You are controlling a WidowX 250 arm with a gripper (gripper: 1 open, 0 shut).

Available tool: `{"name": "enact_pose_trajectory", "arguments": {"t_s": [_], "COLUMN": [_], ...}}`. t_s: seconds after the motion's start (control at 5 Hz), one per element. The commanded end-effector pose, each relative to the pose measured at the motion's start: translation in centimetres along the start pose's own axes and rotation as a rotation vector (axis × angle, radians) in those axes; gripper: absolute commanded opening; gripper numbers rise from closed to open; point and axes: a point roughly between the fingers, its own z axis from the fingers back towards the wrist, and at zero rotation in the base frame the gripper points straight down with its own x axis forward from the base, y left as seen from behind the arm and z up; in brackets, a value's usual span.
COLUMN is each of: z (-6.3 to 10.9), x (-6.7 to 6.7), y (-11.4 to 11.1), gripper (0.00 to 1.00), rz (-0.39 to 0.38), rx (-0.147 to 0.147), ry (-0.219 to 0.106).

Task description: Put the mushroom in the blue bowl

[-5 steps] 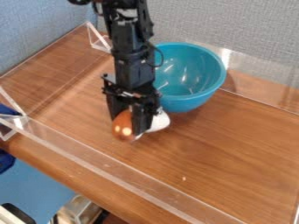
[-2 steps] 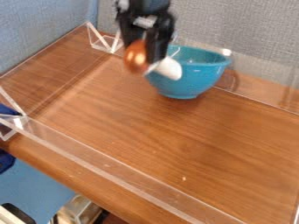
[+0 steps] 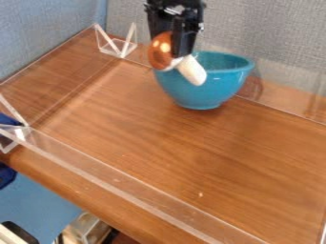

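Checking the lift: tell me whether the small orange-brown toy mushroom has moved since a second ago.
Yes. The orange-brown toy mushroom, held in the gripper, went up off the wooden table and towards the teal-blue plastic bowl's near rim.

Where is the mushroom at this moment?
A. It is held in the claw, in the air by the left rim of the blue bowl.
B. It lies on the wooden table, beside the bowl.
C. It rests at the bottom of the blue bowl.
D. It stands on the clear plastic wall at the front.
A: the claw grips the mushroom in the air, by the left rim of the blue bowl, not yet released.
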Motion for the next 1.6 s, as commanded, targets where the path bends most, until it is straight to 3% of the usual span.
{"name": "enact_pose_trajectory", "arguments": {"t_s": [0.0,0.4,1.4], "z": [1.0,-1.1,-2.8], "x": [1.6,3.4,5.8], "y": [1.0,2.4,3.1], "gripper": [0.0,0.0,0.0], "rz": [-0.057,-0.094,-0.157], "rx": [0.021,0.001,-0.004], "ry": [-0.02,0.022,0.043]}}
